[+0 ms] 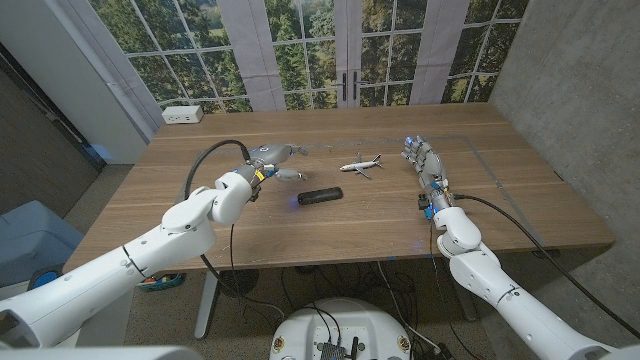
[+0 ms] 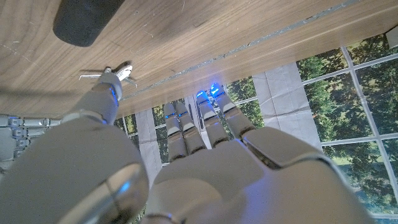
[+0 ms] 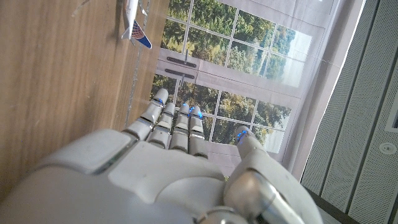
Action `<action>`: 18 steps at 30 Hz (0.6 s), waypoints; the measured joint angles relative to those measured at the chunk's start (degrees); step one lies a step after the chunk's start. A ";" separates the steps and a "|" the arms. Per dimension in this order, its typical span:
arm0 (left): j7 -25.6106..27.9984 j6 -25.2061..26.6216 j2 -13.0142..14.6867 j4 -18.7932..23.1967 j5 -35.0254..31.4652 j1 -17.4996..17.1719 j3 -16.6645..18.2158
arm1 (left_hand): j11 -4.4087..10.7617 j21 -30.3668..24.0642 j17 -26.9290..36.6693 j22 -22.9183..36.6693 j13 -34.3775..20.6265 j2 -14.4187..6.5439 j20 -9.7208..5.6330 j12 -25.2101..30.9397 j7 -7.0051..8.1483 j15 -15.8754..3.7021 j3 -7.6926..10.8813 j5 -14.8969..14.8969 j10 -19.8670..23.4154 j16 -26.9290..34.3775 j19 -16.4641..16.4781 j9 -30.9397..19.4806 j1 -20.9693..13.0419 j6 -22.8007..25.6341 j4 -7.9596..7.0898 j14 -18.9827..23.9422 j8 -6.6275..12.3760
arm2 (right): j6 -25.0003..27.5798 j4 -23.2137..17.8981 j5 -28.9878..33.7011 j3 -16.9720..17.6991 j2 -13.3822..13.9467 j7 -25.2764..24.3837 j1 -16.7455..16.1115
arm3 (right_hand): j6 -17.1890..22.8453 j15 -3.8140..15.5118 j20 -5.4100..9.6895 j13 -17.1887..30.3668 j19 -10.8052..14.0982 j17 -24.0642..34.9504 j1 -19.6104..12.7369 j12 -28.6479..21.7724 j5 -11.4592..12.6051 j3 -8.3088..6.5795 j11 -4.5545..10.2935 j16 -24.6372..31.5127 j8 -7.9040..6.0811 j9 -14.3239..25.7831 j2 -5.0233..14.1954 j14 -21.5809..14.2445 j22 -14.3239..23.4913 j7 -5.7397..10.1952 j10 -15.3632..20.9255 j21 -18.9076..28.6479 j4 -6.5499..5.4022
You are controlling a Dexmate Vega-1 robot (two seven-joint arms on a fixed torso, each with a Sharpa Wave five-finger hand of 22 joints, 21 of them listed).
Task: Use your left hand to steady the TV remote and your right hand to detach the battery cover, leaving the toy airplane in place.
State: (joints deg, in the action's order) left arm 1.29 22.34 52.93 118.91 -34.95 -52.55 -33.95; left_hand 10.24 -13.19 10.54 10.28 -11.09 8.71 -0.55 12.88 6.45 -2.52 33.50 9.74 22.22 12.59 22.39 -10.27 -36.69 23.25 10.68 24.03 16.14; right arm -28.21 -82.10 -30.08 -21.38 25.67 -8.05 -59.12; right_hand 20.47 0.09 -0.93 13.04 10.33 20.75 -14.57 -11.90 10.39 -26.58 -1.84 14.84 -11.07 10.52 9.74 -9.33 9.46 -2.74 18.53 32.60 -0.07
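TV remote point(image 1: 320, 195) lies mid-table point(image 1: 400, 225), dark, long axis running left-right, nothing touching it. Toy airplane point(image 1: 361, 164) sits just beyond it, slightly right. Left hand point(image 1: 272, 158) is up over the table, left of and farther than the remote, fingers point(image 2: 208, 121) straight and side by side, holding nothing. Right hand point(image 1: 423, 160) is right of the airplane, well apart from the remote, fingers point(image 3: 180, 124) extended, close together, empty. White power strip point(image 1: 183, 115) at far-left table edge.
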 measured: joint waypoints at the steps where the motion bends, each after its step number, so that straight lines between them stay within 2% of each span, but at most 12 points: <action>1: -0.24 0.28 -0.04 0.02 -0.22 0.04 -0.08 | 0.10 0.00 0.00 0.00 0.00 -0.06 -0.17 0.00 -0.22 -0.06 -0.22 0.00 0.10 0.00 0.17 0.00 -0.06 0.22 -0.23 0.06 0.00 | -0.02 0.01 -0.03 0.00 0.00 0.04 0.00 | 0.00 0.00 0.00 0.00 0.00 0.00 0.00 0.00 0.00 0.00 0.00 0.00 0.00 0.00 0.00 0.00 0.00 0.00 0.00 0.00 0.00; 18: -5.47 3.27 -1.90 -0.13 -5.45 2.31 -3.44 | -0.01 -0.43 0.27 -0.01 0.00 -0.51 -0.40 0.00 -0.62 -0.14 -1.63 0.00 1.02 0.00 2.66 -0.29 -2.02 1.44 -0.68 1.57 0.00 | -0.29 1.70 -0.98 0.22 -0.09 1.41 0.84 | -0.01 0.01 0.21 0.01 0.21 0.00 0.00 0.00 0.00 0.17 -0.21 -0.01 0.00 0.00 0.00 0.00 0.00 0.00 0.20 -0.89 0.17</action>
State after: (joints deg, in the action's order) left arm -4.18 25.61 51.03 118.78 -40.40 -50.24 -37.39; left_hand 10.23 -13.61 10.81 10.27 -11.09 8.20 -0.95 12.88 5.83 -2.66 31.87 9.74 23.23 12.59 25.04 -10.55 -38.71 24.69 10.00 25.60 16.14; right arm -28.50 -80.40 -31.06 -21.16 25.58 -6.64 -58.28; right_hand 20.46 0.09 -0.71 13.05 10.54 20.75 -14.57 -11.90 10.39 -26.41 -2.05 14.84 -11.07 10.52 9.74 -9.33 9.45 -2.75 18.73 31.71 0.10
